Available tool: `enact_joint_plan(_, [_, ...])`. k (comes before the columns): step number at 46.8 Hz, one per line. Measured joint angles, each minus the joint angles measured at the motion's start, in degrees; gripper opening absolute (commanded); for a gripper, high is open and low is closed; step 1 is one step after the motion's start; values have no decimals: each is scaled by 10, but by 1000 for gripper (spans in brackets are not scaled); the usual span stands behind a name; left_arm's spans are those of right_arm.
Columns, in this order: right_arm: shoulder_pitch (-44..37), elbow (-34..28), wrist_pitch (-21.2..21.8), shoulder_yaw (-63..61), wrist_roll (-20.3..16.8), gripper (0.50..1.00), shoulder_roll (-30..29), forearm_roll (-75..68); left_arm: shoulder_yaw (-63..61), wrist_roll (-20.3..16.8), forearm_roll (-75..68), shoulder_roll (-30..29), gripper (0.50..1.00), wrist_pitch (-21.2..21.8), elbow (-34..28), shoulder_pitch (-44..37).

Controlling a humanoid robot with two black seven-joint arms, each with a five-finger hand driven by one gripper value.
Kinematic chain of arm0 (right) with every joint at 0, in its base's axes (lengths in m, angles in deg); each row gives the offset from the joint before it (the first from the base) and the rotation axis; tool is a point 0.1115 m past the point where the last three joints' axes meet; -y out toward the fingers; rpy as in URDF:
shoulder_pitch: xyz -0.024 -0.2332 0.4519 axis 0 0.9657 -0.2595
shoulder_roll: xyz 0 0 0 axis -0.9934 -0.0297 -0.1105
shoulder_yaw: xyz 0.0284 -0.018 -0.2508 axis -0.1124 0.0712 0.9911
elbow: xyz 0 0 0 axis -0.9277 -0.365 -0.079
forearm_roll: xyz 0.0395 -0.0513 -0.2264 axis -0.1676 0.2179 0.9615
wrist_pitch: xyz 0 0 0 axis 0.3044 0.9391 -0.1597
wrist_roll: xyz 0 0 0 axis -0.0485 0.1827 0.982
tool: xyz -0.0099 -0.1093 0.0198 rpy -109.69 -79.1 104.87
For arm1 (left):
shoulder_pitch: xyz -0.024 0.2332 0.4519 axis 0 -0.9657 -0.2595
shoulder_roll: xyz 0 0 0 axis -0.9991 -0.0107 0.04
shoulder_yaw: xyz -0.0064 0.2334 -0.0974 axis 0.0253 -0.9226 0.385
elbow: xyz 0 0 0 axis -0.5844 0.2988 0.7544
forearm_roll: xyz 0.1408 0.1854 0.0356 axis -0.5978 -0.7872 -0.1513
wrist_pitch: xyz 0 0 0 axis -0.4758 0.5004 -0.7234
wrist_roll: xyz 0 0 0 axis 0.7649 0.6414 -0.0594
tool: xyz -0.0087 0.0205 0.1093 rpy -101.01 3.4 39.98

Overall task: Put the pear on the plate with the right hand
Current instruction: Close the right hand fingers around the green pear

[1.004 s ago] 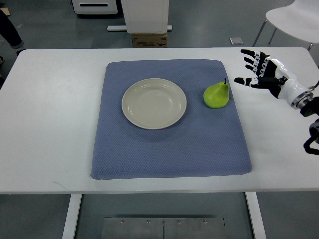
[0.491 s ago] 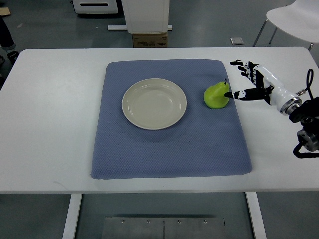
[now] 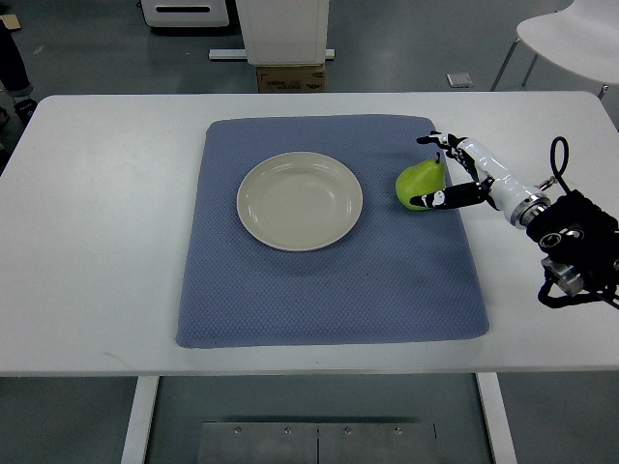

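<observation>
Our right hand [image 3: 453, 172] has closed in since a second ago; fingers [image 3: 447, 198] now wide, bracketing the pear [image 3: 418, 184], not yet clamped. Plate [image 3: 300, 201] sits well beyond the fingertips, so we grasp next.

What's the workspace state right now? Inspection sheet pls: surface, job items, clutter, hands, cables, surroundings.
Surface: white table with a blue mat laid flat.
Job's things: green pear on the mat, right of the plate; plate holds nothing.
Clutter: nothing seen.
Grippers: right hand at the pear, fingers around it, pear not lifted; left hand not in view.
Cables: black cable loop at the right wrist.
Surroundings: white chair far right, cardboard box on the floor beyond the table.
</observation>
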Motion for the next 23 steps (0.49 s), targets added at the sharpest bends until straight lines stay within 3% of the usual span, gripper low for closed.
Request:
enact_joint_plan(10, [-4,19,-19,8,-23,991,-17,0,0,0,0,0,1000,0,0,0])
enact_joint_plan(23, [-7,40,-36,39,-29,947,-22,0,0,0,0,0,1000,0,0,0])
